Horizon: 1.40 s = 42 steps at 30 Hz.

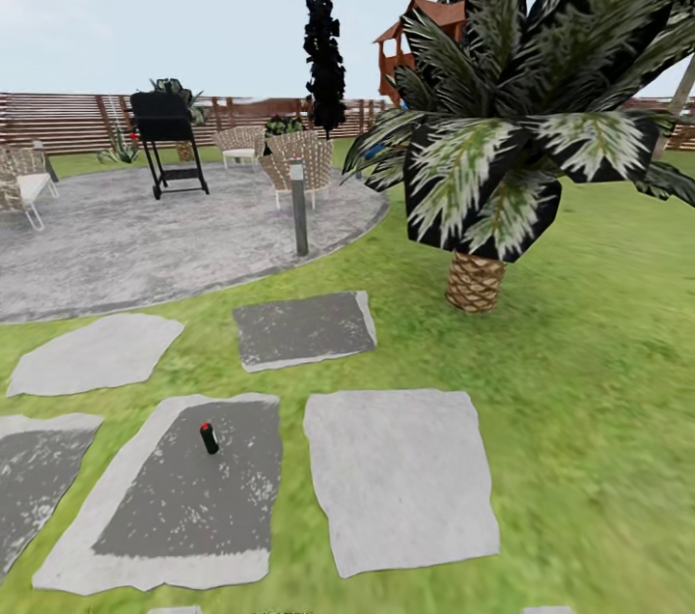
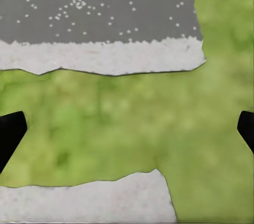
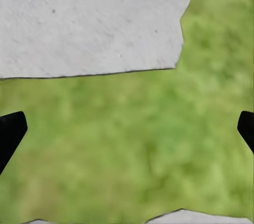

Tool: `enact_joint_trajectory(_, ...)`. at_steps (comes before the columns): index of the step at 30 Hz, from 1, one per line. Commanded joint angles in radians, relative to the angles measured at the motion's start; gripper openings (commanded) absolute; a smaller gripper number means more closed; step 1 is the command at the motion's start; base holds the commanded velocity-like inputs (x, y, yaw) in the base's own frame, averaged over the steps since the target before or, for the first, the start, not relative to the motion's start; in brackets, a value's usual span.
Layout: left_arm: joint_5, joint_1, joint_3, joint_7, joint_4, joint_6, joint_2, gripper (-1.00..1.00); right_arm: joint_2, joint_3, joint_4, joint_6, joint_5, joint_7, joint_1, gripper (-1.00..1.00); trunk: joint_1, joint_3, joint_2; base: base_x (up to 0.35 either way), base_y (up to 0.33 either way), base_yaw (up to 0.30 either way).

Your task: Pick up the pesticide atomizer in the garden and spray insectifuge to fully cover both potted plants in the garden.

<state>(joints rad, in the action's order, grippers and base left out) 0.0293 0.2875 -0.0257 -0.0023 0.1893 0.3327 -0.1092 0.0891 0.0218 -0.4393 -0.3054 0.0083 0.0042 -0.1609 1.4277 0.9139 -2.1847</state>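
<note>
One pesticide atomizer [image 1: 209, 438]: small dark bottle, red spot on top, standing slightly tilted on a dark grey stepping stone [image 1: 183, 498] with a pale rim, low left of centre in the head view. Nothing touches it.

Stepping stones in the lawn [image 1: 579, 382] near it: about five counted in the head view, one larger pale stone [image 1: 401, 474] just beside to the right, one dark stone [image 1: 304, 329] beyond, one pale [image 1: 92, 353] to upper left, one partly cut off at the left edge [image 1: 34, 474].

One round grey patio [image 1: 145, 237] further back. On it: one black grill [image 1: 166, 141], about three wicker chairs, e.g. [image 1: 301, 165], and one at left [image 1: 21, 184]. One grey bollard lamp [image 1: 298, 209] at the patio edge. One palm [image 1: 502, 141] with woven trunk on the right. One tall dark shrub [image 1: 323, 54]. Brown slatted fence [image 1: 68, 122] behind. One small leafy plant [image 1: 121, 149] by the fence, too small to tell more.

Left gripper [image 2: 127, 129]: two dark fingertips [image 2: 10, 131] at the frame edges, wide apart, nothing between, over grass and stone. Right gripper [image 3: 127, 129]: same, fingertips [image 3: 10, 131] wide apart, empty, over grass.
</note>
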Motion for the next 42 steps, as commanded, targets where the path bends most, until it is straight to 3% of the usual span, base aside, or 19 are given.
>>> enact_joint_trajectory(1, 0.003, 0.001, -0.002, -0.001, -0.001, 0.003, 0.0, 1.0, 0.0, 0.002, 0.0, -0.003, 0.001, 0.001, 0.0, 1.0, 0.0, 0.001, 0.0, 0.0, -0.002, 0.278)
enact_joint_trajectory(42, 0.004, 0.001, -0.003, -0.001, -0.001, 0.003, -0.002, 1.0, 0.0, 0.003, 0.0, -0.003, 0.001, 0.001, 0.0, 1.0, 0.0, 0.001, 0.0, 0.0, 0.0, 0.278)
